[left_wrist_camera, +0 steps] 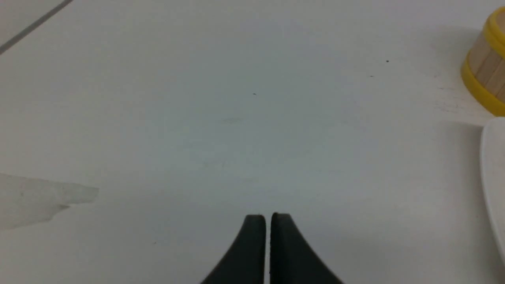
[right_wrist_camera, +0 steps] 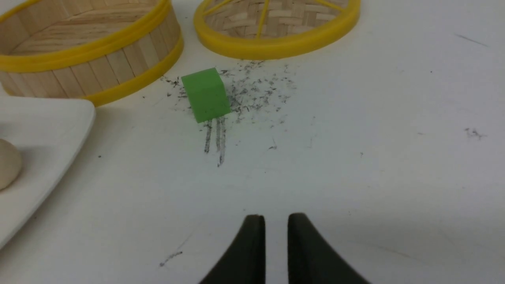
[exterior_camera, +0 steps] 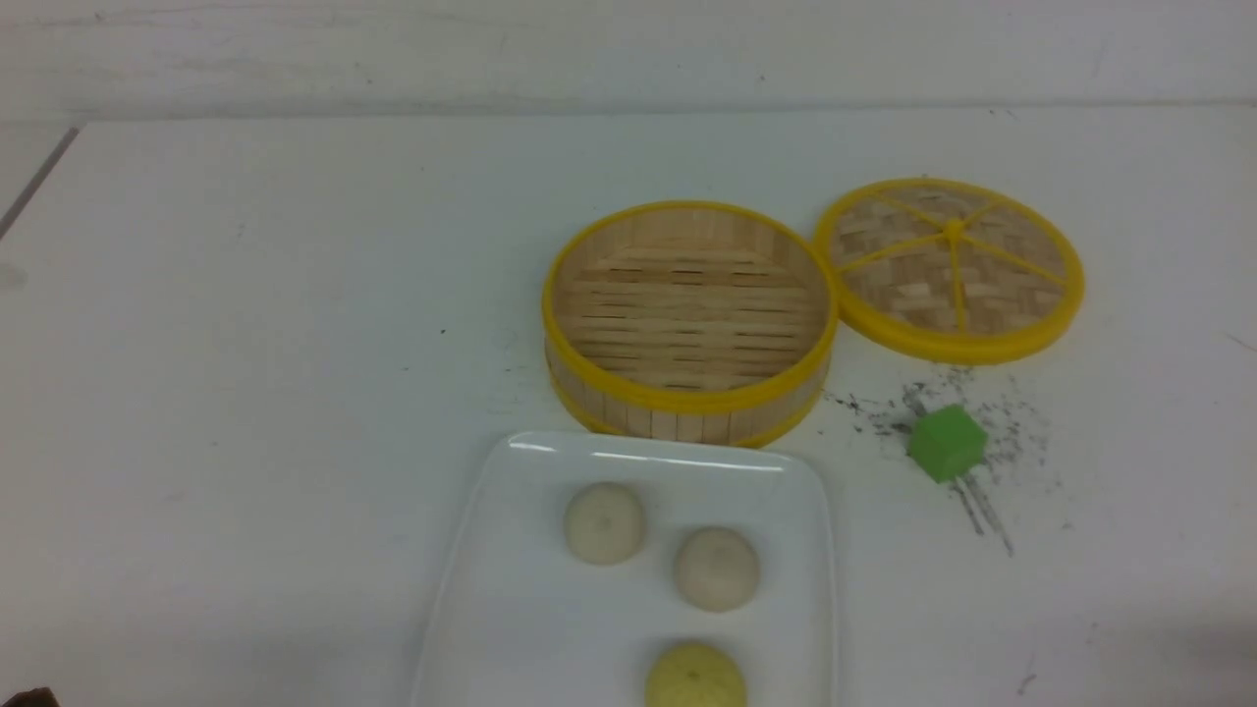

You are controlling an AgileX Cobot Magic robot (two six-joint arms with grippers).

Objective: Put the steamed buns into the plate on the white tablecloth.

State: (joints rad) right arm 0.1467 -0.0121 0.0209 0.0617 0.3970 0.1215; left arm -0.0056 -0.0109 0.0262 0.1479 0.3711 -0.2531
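Three steamed buns lie in the white rectangular plate [exterior_camera: 511, 511] at the front centre of the white tablecloth [exterior_camera: 245, 393]: two off-white ones [exterior_camera: 605, 522] [exterior_camera: 717, 568] and a pale yellow one [exterior_camera: 695, 676] at the frame's bottom edge. The plate's rim shows in the left wrist view [left_wrist_camera: 495, 165]; in the right wrist view the plate [right_wrist_camera: 47, 118] holds one bun [right_wrist_camera: 8, 163]. My left gripper [left_wrist_camera: 268, 216] is shut and empty over bare cloth. My right gripper [right_wrist_camera: 276, 216] is empty, its jaws a narrow gap apart, over cloth near the green cube. Neither gripper shows in the front view.
An empty yellow-rimmed bamboo steamer [exterior_camera: 687, 393] stands just behind the plate. Its woven lid [exterior_camera: 951, 265] lies to its right. A green cube [exterior_camera: 946, 442] sits on dark scuff marks right of the plate; it also shows in the right wrist view [right_wrist_camera: 206, 94].
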